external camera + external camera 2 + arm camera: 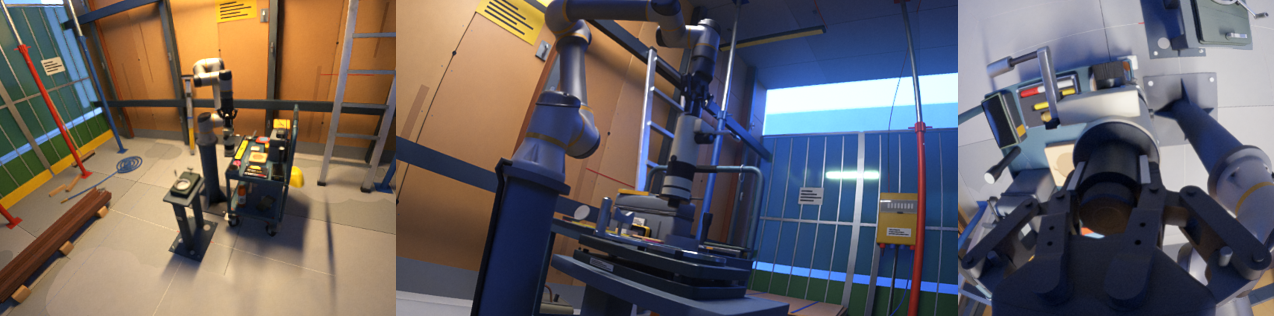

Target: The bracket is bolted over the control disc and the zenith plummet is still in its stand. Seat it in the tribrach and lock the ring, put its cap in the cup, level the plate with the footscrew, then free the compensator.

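The zenith plummet (682,157) (229,140) (1113,132), a grey cylinder with a black lower collar and a side eyepiece, hangs upright above the left edge of the blue cart, gripped at its top by my closed gripper (1108,171) (695,106). The tribrach (183,184) (1220,21) sits on a dark pedestal in front of the arm's column, to the left of the cart, with its green plate and a small lever showing. In the second side camera its stacked dark plates (663,261) fill the foreground. The cap, cup and compensator control I cannot pick out.
Behind stand an orange panel wall and a ladder (357,95). The cart (260,172) carries a tool tray, a grey case and a handle rail. The arm's column (209,160) rises between cart and pedestal. Timber beams (50,235) lie on the floor at left.
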### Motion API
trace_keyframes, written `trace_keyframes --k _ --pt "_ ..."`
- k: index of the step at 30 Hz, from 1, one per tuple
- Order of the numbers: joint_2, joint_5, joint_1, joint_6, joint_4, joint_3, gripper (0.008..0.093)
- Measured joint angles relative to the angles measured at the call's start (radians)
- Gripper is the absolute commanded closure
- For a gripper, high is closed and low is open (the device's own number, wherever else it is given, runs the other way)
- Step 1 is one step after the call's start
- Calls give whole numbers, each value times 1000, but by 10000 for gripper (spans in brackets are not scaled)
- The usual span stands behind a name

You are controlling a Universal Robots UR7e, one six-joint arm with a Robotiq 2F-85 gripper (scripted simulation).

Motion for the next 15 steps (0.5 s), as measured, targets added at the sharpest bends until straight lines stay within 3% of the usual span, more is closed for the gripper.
trace_keyframes --k 7,15 --pt "3 0 -196 -196 -1 -1 934" --pt "51 0 -390 -390 -20 -30 934"
